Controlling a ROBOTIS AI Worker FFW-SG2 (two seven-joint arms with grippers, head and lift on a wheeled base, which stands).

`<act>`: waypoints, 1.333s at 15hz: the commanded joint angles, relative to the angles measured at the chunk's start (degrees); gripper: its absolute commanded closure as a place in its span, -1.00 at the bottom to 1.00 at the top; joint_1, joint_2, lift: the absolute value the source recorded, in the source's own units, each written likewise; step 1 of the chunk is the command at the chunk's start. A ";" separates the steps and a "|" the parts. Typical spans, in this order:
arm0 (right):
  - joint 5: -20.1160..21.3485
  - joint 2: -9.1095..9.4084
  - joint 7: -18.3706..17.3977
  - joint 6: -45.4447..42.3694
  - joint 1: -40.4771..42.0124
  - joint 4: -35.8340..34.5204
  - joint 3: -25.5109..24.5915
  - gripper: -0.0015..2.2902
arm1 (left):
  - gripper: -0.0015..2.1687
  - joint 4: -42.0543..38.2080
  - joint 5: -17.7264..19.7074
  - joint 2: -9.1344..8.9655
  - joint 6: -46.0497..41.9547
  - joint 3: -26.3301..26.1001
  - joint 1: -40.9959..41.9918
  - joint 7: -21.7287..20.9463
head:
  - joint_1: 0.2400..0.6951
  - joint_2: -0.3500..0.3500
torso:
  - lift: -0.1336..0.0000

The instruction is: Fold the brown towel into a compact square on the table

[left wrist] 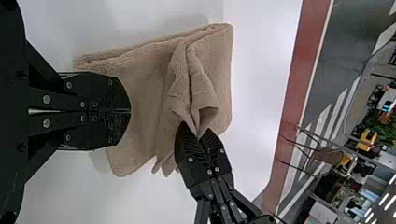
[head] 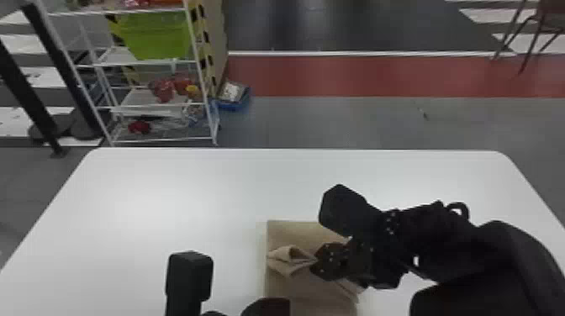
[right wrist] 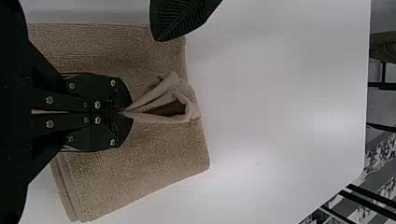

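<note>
Brown towel [head: 286,231] pinched in right fingers [head: 332,261]; left wrist view reveals left fingers [head: 269,307] pressed together.

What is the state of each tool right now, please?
Left tool: closed, with nothing seen between its fingertips.
Right tool: closed, holding a pinched fold of the brown towel.
</note>
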 commanded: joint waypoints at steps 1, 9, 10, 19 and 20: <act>-0.17 -0.02 0.19 0.00 0.00 -0.10 -0.04 0.39 | 0.85 2.29 0.15 -0.02 -1.19 -1.30 -1.43 0.22 | 1.00 0.05 | -0.84; -4.03 -0.37 0.19 4.04 -0.62 -5.28 0.40 0.39 | 0.85 10.02 -0.73 -0.11 -2.07 -2.97 -4.95 1.98 | 1.00 0.04 | -0.84; -4.03 -0.72 0.19 4.22 -0.36 -5.63 0.75 0.39 | 0.85 10.11 -0.90 -0.11 -2.07 -3.06 -4.95 2.25 | 1.00 0.05 | -0.84; -5.70 -4.76 0.19 6.68 0.43 -5.63 5.59 0.39 | 0.85 11.25 -1.69 -0.11 -2.07 -5.17 -5.83 3.56 | 1.00 0.08 | -0.84; -5.70 -4.85 0.19 6.68 0.52 -5.46 5.85 0.39 | 0.85 11.25 -1.69 -0.11 -2.07 -5.25 -5.83 3.74 | 1.00 0.07 | -0.84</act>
